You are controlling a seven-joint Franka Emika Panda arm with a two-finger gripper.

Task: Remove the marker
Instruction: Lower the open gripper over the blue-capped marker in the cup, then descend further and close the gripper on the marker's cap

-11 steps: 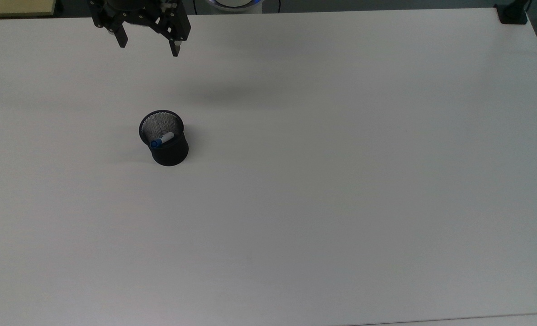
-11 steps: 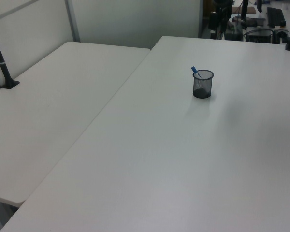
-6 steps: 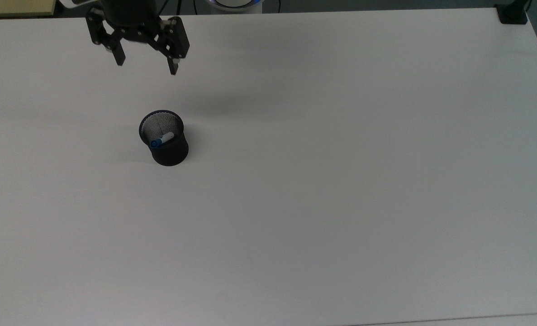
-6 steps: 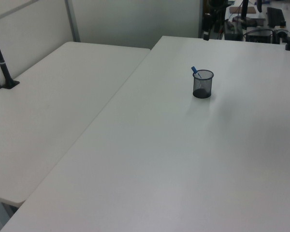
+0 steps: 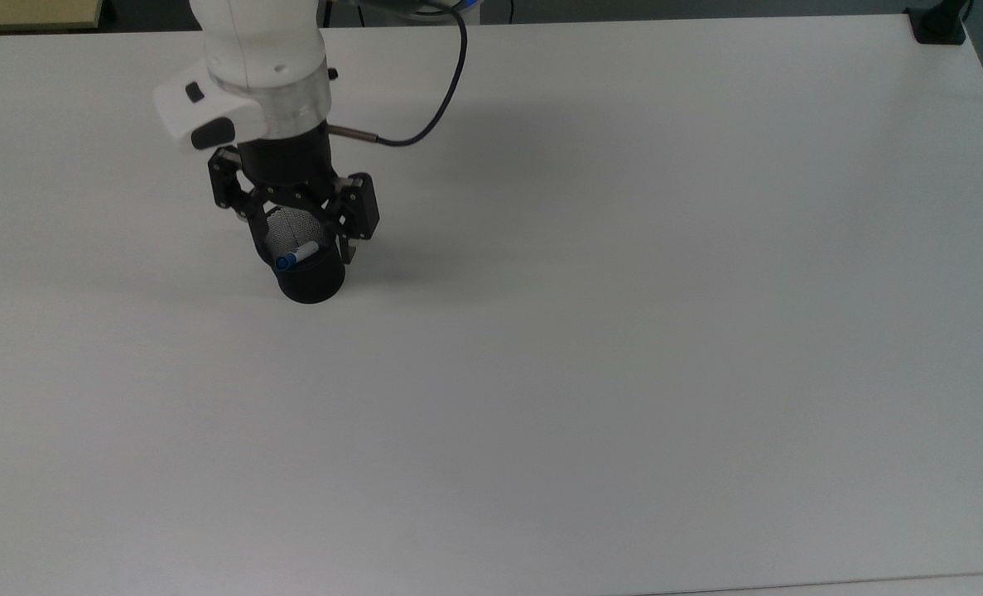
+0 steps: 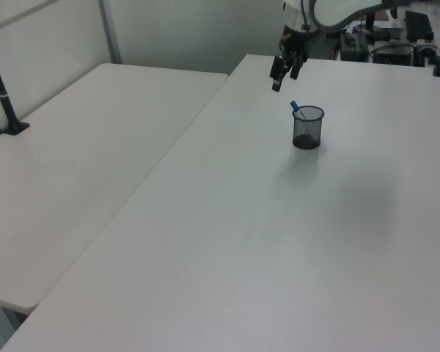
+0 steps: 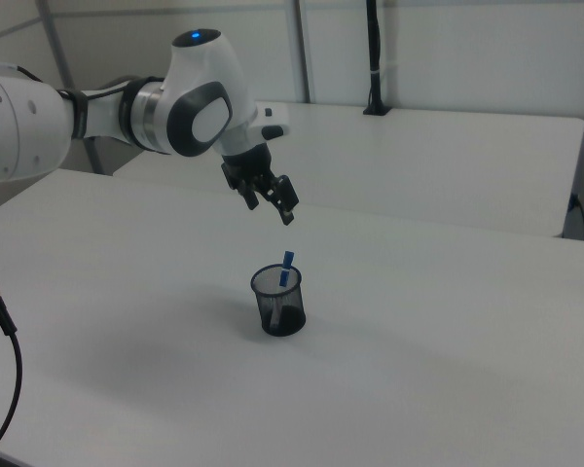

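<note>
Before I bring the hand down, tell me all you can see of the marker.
The marker is slim, with a white barrel and a blue cap. It stands tilted inside the black mesh cup, cap end up and poking above the rim, leaning on the rim toward the top view's lower left. Its lower end sits down in the cup. The hand is open and apart from the marker, above it; only the cup touches the marker.

A broad white rectangular table (image 6: 227, 242) fills the foreground, and a second white table (image 6: 81, 147) butts against it on the left view's left. Pale grey partition panels (image 6: 198, 33) with a metal upright post (image 6: 108, 31) stand behind.
</note>
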